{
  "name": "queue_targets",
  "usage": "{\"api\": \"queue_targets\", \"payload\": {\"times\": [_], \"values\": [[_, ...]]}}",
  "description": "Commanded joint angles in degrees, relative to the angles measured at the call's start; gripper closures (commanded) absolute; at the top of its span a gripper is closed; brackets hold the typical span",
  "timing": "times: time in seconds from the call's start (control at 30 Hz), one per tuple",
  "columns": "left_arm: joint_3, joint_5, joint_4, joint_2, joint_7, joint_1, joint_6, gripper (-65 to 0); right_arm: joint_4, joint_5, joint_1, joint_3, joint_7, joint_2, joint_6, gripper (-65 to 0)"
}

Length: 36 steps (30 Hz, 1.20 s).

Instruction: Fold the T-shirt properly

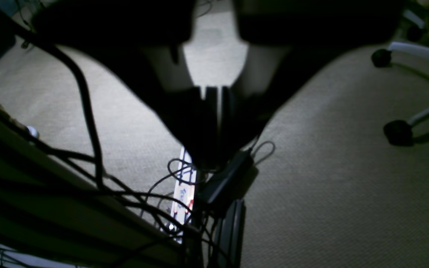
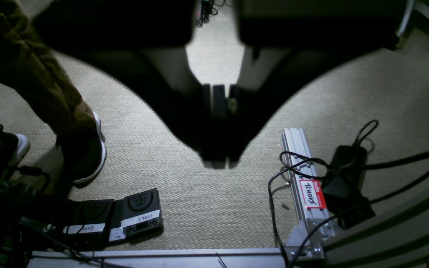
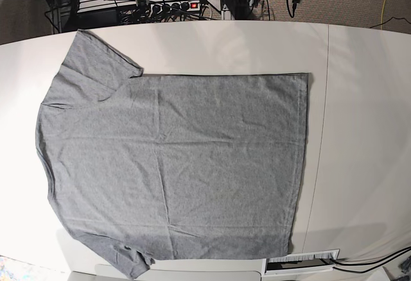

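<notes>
Two foot pedals (image 2: pixel 125 217) beside a shoe (image 2: pixel 88 149) on carpet (image 2: pixel 199 208).

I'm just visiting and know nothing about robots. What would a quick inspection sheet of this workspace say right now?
Surface: white table, seam running across its right part.
Job's things: T-shirt lies flat and unfolded, sleeves at the left, hem at the right; the lower sleeve reaches the table's near edge.
Clutter: a labelled strip at the near edge.
Grippers: left gripper and right gripper both hang over carpet, off the table, fingers together, holding nothing.
Cables: tangle and power strip behind the table; more on the floor.
Surroundings: foot pedals, a person's shoe, chair casters.
</notes>
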Motion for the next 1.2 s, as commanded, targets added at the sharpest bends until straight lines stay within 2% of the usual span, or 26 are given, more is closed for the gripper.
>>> {"api": "queue_targets", "payload": {"times": [0.0,0.63,0.73,0.93,1.17], "values": [[0.0,0.3,0.2,-0.2,-0.2,0.4,-0.4,0.0,0.3,0.2,-0.2,0.1,-0.1,0.6,-0.4,0.0],[-0.1,0.4,0.2,-0.2,-0.1,0.8,-0.4,0.0,0.3,0.1,-0.5,0.1,-1.5,0.7,-0.4,0.0],[-0.1,3.1,1.5,-0.3,-0.2,2.6,-0.4,0.0,0.3,0.1,-1.5,0.1,-1.3,1.2,-0.3,0.0],[0.0,4.3,9.0,-1.8,-0.8,10.2,-0.4,0.0,0.3,0.1,-4.8,0.1,-1.6,4.7,3.5,0.0],[-0.1,4.3,18.6,-5.5,-1.7,19.4,-0.4,0.0,6.3,0.2,-11.3,0.1,-4.5,11.2,7.2,0.0]]}}
